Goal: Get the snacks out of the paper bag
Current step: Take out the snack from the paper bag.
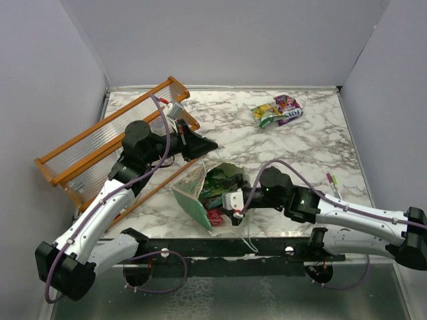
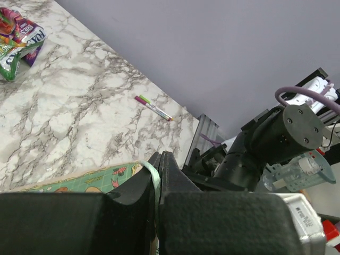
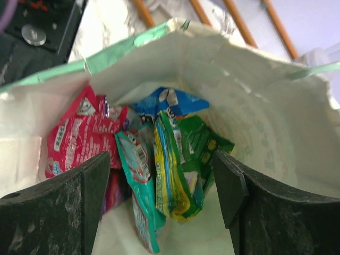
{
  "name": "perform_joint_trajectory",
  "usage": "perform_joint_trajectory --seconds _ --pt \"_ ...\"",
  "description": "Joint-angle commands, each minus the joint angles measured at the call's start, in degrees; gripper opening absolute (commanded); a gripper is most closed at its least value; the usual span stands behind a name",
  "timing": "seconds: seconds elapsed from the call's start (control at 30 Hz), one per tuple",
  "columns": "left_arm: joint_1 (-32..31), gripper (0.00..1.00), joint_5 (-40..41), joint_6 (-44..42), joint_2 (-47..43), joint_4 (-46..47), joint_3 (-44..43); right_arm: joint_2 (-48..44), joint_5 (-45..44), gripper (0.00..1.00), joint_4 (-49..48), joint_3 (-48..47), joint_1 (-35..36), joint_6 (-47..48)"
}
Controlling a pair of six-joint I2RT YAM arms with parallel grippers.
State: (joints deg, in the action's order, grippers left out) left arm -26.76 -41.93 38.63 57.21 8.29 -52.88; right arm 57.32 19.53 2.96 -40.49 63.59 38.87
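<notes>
The mint-green paper bag (image 1: 193,193) lies on its side mid-table, mouth toward the right arm. My left gripper (image 1: 212,145) is shut on the bag's string handle, holding it up. My right gripper (image 1: 235,203) is open at the bag's mouth. In the right wrist view its fingers (image 3: 90,180) flank several snack packets inside the cream interior (image 3: 265,122): a green-yellow one (image 3: 178,170), a teal one (image 3: 139,186), a red one (image 3: 79,133) and a blue one (image 3: 170,101). Two snacks (image 1: 277,110) lie out at the far right, also in the left wrist view (image 2: 16,40).
An orange wooden rack (image 1: 110,143) lies at the left under the left arm. A pink-capped pen (image 1: 331,185) lies at the right, seen also in the left wrist view (image 2: 154,107).
</notes>
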Motion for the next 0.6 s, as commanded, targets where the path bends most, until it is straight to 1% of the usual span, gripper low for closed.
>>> perform_joint_trajectory --seconds 0.0,0.17,0.23,0.4,0.57 --pt "-0.1 0.00 -1.2 -0.9 -1.3 1.0 0.1 2.3 -7.9 0.79 5.8 -3.5 0.7 3.9" --pt "-0.1 0.00 -0.8 -0.9 -1.6 1.3 0.3 7.3 -9.4 0.79 8.2 -6.4 1.0 4.3" --pt "-0.1 0.00 -0.9 -0.6 -1.7 1.7 0.5 8.8 -10.8 0.77 7.3 -6.8 1.2 4.4" --pt "-0.1 0.00 -1.3 0.3 -1.4 2.8 0.7 11.6 -10.6 0.65 4.6 -6.9 1.2 5.8" --pt "-0.1 0.00 -1.5 0.5 -1.6 2.6 0.7 14.2 -12.8 0.53 0.1 -6.2 1.4 7.0"
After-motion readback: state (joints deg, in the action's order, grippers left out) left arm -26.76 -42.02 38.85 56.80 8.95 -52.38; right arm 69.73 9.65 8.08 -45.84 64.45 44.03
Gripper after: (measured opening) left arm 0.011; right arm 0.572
